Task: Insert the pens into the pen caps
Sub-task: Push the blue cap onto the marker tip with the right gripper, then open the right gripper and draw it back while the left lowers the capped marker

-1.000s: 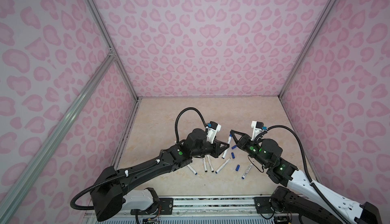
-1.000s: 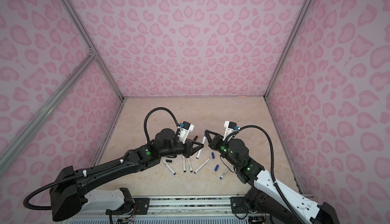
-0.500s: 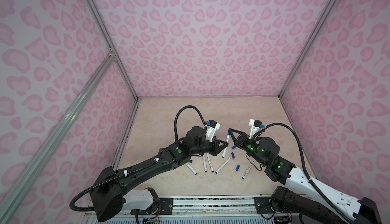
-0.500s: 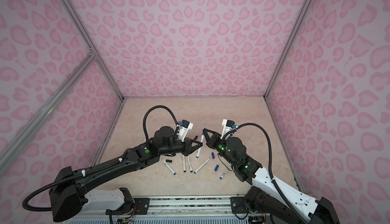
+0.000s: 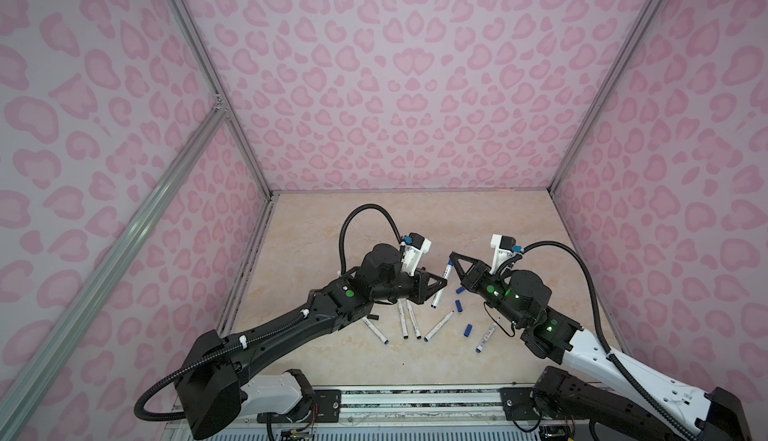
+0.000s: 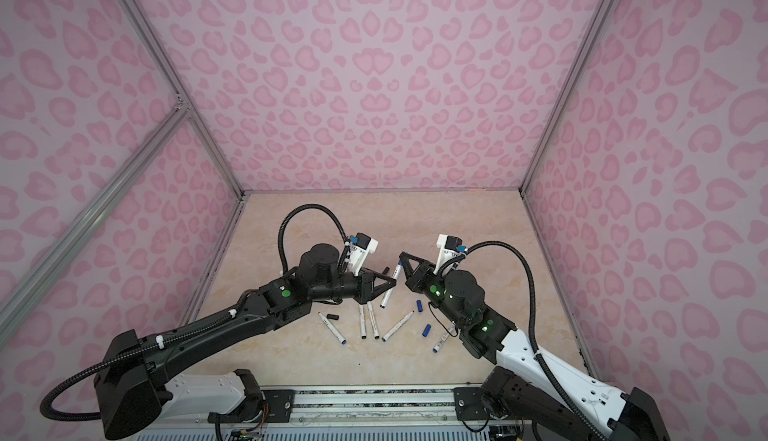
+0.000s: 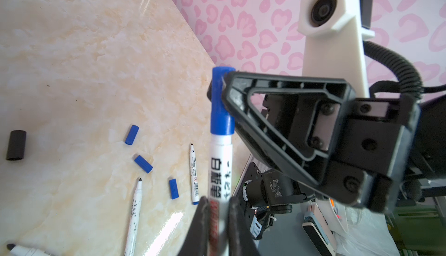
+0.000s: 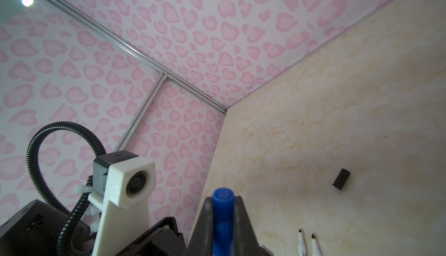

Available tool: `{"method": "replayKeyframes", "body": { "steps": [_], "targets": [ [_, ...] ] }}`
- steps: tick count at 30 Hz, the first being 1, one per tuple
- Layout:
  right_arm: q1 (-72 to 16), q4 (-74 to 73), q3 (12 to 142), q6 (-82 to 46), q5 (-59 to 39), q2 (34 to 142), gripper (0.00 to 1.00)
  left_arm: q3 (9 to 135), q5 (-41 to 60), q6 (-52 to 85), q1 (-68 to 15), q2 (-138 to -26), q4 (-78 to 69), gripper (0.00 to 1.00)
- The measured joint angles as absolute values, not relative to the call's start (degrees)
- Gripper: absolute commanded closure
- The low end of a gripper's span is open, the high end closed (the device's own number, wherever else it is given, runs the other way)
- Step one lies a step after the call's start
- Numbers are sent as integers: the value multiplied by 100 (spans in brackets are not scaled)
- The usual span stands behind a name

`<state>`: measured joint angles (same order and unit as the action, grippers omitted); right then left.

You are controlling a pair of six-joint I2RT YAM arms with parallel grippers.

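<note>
**Figure: capping a pen, both arms engaged.** The left pincer (image 5: pixel 441 284) is clamped on the white barrel of a pen (image 7: pixel 220 165), which it holds tilted in the air above the middle of the tabletop (image 5: pixel 374 218). The right pincer (image 5: pixel 453 258) is clamped on a blue cap (image 7: pixel 220 107) that sits over the pen's writing end. In the left wrist view the cap's rim meets the barrel and no tip shows. The cap therefore appears to be on, though the views do not settle whether it is pushed fully home.

Below and in front of the pincers, five loose pens (image 5: pixel 438 326) lie uncapped on the tabletop, tips bare. Three loose blue caps (image 7: pixel 143 163) lie near them on the right-arm side. One black cap (image 6: pixel 332 317) lies just beside the leftmost pen, and a second black cap (image 8: pixel 341 178) lies beyond the pincers, apart from the rest.

**Step in hand:** joining cap and pen, judged to be at or near completion for this one pen, with five pairs left.

**Next move, as judged:**
- If the cap is not yet home, it needs a short push straight along the pen's axis, since an off-axis push could bend or twist the pen in the grip.
- The right pincer would then let go of the cap.
- The left would lay the capped pen down clear of the loose ones.
- The next pen should be matched to a cap of its own colour.
</note>
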<state>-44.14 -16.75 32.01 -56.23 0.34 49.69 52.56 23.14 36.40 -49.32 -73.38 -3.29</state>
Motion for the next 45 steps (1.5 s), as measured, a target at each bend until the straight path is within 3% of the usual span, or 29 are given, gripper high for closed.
{"method": "replayKeyframes", "body": {
  "steps": [8,15,25,37,41,45],
  "targets": [
    [-4445,-1509,3470,-5961,30,5227,100,5345,2161,3634,-4928,-7419,-303,96],
    [-4753,-733,3900,-5955,674,5260,100,5478,1734,3354,-5009,-7365,-23,96],
    [-5100,-753,3913,-6014,1181,5559,100,5551,1437,3173,-5030,-7365,454,96],
    [-5286,-1577,3542,-5933,1343,5548,100,5485,2279,3476,-4716,-7306,410,96],
    [-5308,-1645,3579,-5909,1352,5524,86,5485,2287,3485,-4713,-7212,408,96],
    [-5295,-1426,3789,-5863,1155,5408,48,5476,1804,3470,-4770,-7159,176,96]
  ]
}}
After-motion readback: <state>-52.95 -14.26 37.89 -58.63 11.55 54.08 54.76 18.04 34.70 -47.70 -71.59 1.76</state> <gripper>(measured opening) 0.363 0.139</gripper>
